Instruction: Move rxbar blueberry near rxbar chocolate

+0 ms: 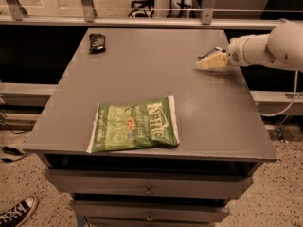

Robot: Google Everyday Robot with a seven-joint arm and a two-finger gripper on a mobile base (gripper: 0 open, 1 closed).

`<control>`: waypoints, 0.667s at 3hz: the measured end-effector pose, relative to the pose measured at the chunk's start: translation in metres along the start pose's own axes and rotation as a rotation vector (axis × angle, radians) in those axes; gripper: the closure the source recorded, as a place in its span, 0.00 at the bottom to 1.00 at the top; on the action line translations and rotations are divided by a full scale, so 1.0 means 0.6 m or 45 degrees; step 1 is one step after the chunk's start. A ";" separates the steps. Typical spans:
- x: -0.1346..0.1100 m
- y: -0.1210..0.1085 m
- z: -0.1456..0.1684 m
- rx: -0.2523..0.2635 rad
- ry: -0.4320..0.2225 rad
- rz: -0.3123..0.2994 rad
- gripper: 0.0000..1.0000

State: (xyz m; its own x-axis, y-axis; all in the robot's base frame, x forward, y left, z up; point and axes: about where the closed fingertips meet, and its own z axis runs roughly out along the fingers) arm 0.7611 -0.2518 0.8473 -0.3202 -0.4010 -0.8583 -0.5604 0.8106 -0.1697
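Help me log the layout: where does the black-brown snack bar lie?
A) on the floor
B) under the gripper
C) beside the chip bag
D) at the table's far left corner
D: the rxbar chocolate lies at the far left corner of the table, apart from the green chip bag in front and the gripper over the right side.

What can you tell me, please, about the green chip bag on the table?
The green chip bag is a glossy, foil-like packet, bright green with white Kettle lettering running up its right part and a small orange-red mark near the middle. Both short ends show pale sealed edges. It looks closed and slightly puffed, and it lies flat on the grey table near the front edge, a little skewed. Only the tabletop touches it; the gripper is over the table's right side, well apart.
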 end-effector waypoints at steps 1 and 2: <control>-0.003 -0.012 -0.004 0.021 -0.017 -0.002 0.34; -0.001 -0.016 -0.009 0.030 -0.024 0.000 0.57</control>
State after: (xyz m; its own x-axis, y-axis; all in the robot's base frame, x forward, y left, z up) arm 0.7628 -0.2615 0.8523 -0.3059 -0.3931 -0.8671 -0.5421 0.8206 -0.1808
